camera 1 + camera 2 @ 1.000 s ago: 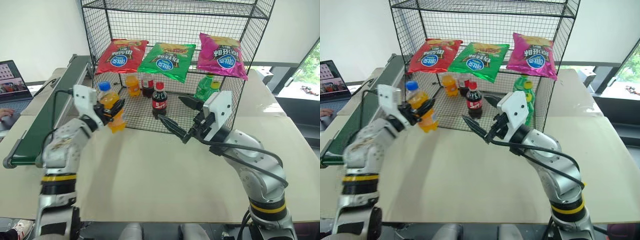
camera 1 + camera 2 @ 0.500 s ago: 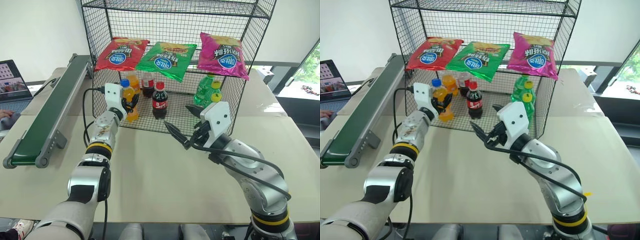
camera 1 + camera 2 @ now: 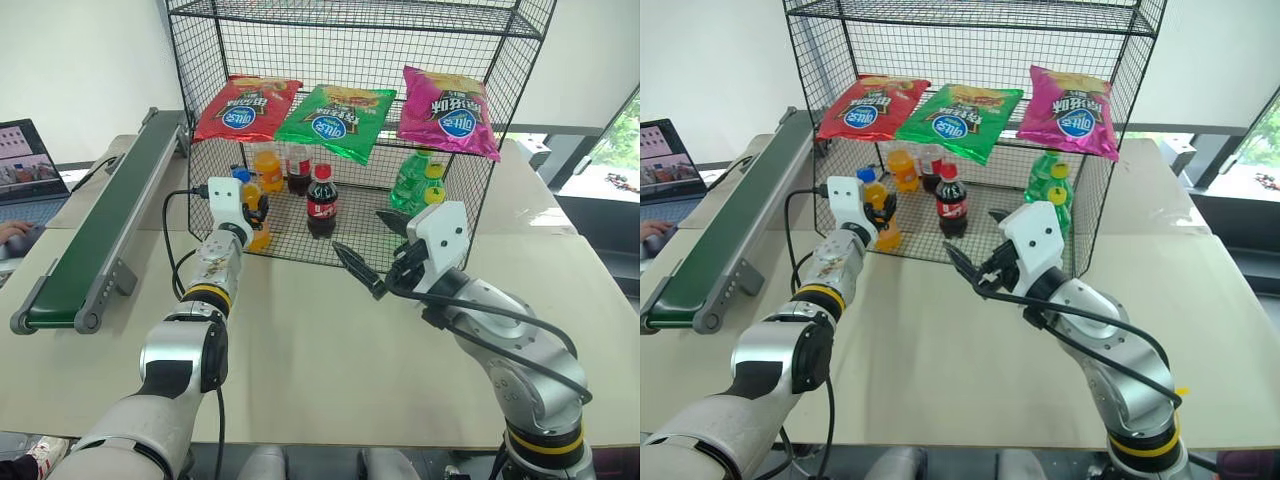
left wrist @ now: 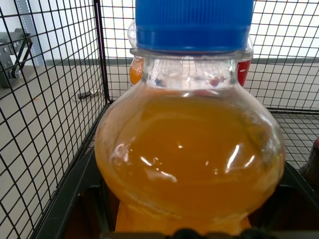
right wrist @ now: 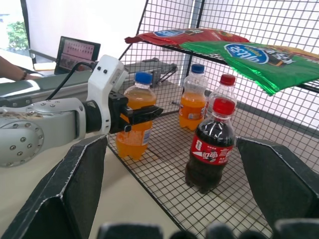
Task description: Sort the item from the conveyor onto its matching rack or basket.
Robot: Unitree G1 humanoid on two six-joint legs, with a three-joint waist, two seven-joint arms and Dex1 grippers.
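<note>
The item, a small orange soda bottle [image 3: 258, 230] with a blue cap, stands upright at the front left corner of the rack's [image 3: 500, 120] bottom tier. Its base appears to rest on the mesh. My left gripper [image 3: 251, 206] is shut on the bottle's upper body, which shows close up in the left wrist view [image 4: 189, 154] and from the side in the right wrist view [image 5: 133, 137]. My right gripper [image 3: 361, 233] hangs open and empty in front of the rack's middle, above the table. The conveyor [image 3: 100, 230] runs along the table's left side with nothing on its belt.
On the bottom tier stand another orange bottle [image 3: 266, 168], a cola bottle [image 3: 321, 203], a red-capped bottle [image 3: 297, 168] and green bottles [image 3: 410, 180]. Three chip bags [image 3: 333, 118] lie on the tier above. A laptop [image 3: 25, 165] and a person's hand [image 3: 10, 230] are far left.
My left arm has reached forward and down, carrying the bottle from the air in front of the rack into its bottom tier. The right arm has dipped and turned slightly.
</note>
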